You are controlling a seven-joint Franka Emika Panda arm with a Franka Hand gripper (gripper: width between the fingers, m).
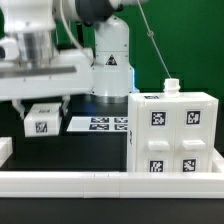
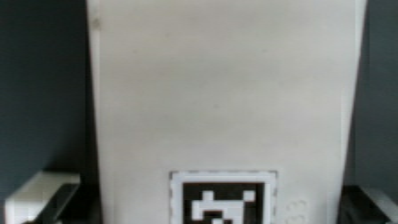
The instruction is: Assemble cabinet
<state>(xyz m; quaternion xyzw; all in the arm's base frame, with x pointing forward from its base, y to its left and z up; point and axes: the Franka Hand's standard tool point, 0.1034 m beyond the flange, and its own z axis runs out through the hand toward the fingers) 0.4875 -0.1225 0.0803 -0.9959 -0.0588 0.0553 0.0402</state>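
The cabinet (image 1: 170,135) is a white boxy body at the exterior view's right, standing on the black table, with four tagged square panels on its face and a small white peg (image 1: 171,88) on top. My gripper (image 1: 44,108) hangs at the exterior view's left, above the table and well apart from the cabinet. It is shut on a long white box (image 1: 42,121) that carries at least two tags. In the wrist view this box (image 2: 214,90) fills most of the picture, one tag (image 2: 222,200) sitting between my fingers (image 2: 43,198).
The marker board (image 1: 100,123) lies flat on the table behind, in front of the robot base (image 1: 108,70). A low white rail (image 1: 90,181) runs along the front edge. A green wall stands behind.
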